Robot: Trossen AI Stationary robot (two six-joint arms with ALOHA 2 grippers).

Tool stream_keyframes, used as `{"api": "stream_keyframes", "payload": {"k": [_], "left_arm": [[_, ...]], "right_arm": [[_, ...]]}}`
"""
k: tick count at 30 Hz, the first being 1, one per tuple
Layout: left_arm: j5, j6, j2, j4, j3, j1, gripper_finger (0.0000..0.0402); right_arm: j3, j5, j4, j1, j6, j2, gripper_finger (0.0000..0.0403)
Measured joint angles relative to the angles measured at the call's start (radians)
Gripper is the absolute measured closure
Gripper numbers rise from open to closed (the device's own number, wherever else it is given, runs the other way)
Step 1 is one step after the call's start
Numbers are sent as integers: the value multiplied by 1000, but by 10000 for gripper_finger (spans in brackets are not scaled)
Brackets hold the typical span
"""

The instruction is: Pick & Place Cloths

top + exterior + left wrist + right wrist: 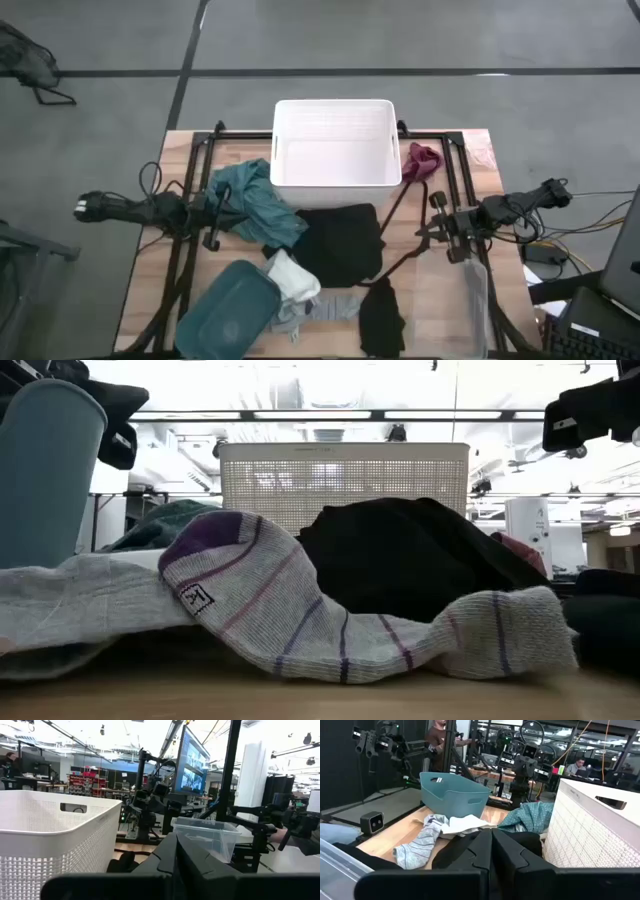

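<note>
The cloths lie spread on the wooden table in front of the white slatted basket [335, 145]. They are a large teal one [255, 205], a large black one [340, 242], a maroon one [423, 160] by the basket's right corner, a white one [292, 275], a grey striped sock [322, 308] [300, 610] and a small black one [380, 318]. My left gripper [222, 208] [176, 851] is shut and empty, raised over the teal cloth's left edge. My right gripper [428, 232] [491, 847] is shut and empty, raised to the right of the large black cloth.
A teal plastic bin [228, 305] lies at the near left beside the white cloth. A clear plastic container [475, 300] stands at the near right. Dark frame rails [190, 190] run along the table's sides. People show in the room beyond [440, 735].
</note>
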Motion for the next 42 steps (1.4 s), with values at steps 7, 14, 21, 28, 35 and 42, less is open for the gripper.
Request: {"api": "stream_keyframes", "payload": {"k": [7, 14, 21, 28, 35, 42], "left_arm": [[0, 0, 0, 0, 0, 0, 383], [0, 0, 0, 0, 0, 0, 384], [0, 0, 0, 0, 0, 0, 385], [0, 0, 0, 0, 0, 0, 383], [0, 0, 0, 0, 0, 0, 384], [0, 0, 0, 0, 0, 0, 385]], "right_arm": [[0, 0, 0, 0, 0, 0, 394], [0, 0, 0, 0, -6, 0, 394], [0, 0, 0, 0, -12, 0, 394], [0, 11, 5, 0, -73, 0, 394], [3, 116, 49, 0, -491, 0, 394], [0, 94, 79, 0, -475, 0, 394]]}}
